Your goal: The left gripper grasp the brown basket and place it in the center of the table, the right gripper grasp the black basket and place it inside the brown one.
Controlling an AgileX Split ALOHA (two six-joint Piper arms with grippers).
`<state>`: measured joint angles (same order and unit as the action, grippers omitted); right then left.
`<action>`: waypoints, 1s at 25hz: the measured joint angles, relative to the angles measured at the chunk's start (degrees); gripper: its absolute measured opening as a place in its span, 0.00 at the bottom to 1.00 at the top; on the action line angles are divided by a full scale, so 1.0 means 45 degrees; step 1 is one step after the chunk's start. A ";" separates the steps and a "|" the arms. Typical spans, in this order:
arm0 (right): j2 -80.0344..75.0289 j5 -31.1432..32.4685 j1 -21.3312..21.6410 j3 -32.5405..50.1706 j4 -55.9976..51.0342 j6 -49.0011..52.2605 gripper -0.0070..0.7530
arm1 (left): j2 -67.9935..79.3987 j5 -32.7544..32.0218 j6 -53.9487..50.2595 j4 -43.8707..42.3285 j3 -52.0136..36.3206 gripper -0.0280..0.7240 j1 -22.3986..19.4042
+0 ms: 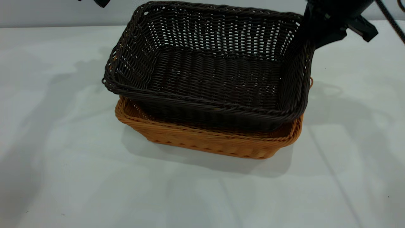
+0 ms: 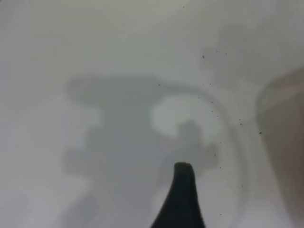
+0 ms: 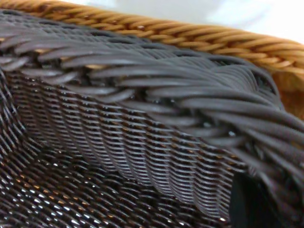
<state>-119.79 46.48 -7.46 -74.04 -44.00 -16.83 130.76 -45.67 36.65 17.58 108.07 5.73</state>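
Observation:
The black basket [image 1: 215, 76] sits tilted in the brown basket [image 1: 205, 139], its near side low inside and its far side raised. My right gripper [image 1: 311, 36] is shut on the black basket's braided rim at the far right corner. In the right wrist view the dark rim [image 3: 142, 80] fills the frame, with the brown rim [image 3: 190, 31] just behind it and one black finger [image 3: 247, 204] against the inner wall. My left gripper [image 1: 102, 2] hangs at the far left edge, away from both baskets. A narrow black piece of it [image 2: 183, 202] shows over the bare table [image 2: 71, 47].
The brown basket rests near the middle of the pale grey table [image 1: 63, 164]. A small orange loop [image 1: 311, 83] sticks out at its right end. Black cables [image 1: 390, 20] run down at the far right behind the right arm.

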 joint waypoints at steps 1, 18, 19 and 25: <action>-0.0088 0.0000 0.0000 0.0000 -0.0017 0.0012 0.12 | 0.0000 0.0000 0.0000 0.0000 0.0000 0.80 0.0000; -0.0384 -0.0192 0.0094 -0.0088 -0.0186 -0.1780 0.84 | -0.0093 -0.0127 0.0000 -0.0015 0.0000 0.80 0.0000; -0.0259 -0.0224 0.0185 -0.0088 -0.0074 -0.1939 0.86 | -0.0216 -0.0187 0.0000 -0.0028 0.0000 0.80 0.0000; 0.1444 -0.0296 0.1345 -0.0088 0.1301 -0.2138 0.88 | -0.1890 -0.0526 -0.0011 -0.0062 0.0000 0.80 0.0000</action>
<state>-113.29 45.15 -1.41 -74.44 -38.14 -26.45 122.26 -48.04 36.60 17.30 108.07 5.73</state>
